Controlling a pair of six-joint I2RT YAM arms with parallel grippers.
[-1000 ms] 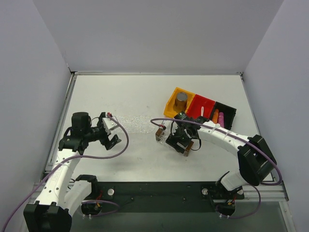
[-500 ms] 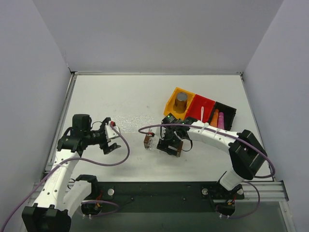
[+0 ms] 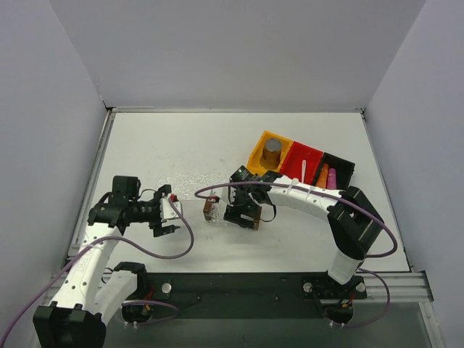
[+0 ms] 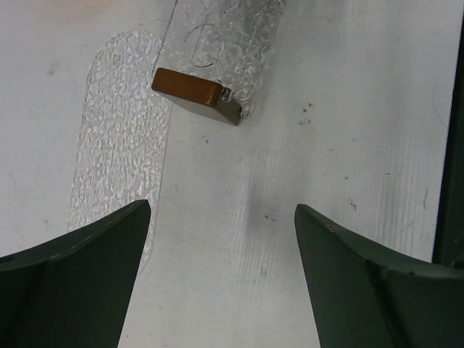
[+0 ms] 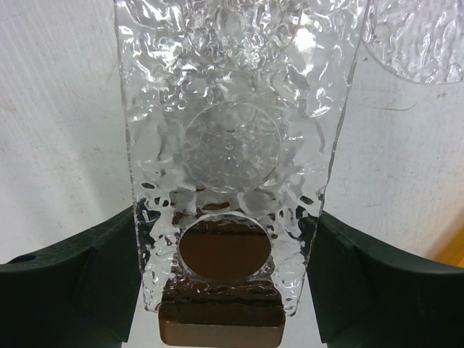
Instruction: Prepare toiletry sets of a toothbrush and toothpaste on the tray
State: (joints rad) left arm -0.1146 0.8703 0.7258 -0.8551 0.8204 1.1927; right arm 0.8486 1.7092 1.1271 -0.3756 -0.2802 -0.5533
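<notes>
Squarely between the right jaws sits the tray (image 5: 232,145) (clamped).

Robotics lab cell, white table (image 3: 181,145) boxed in by plain grey walls (image 3: 239,51), aluminium mounting rail (image 3: 395,291)

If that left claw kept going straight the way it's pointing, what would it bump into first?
Probably the brown wooden end block of the tray, ahead of the open left gripper across bare table. It sits a little left of centre, so a miss is possible.
</notes>
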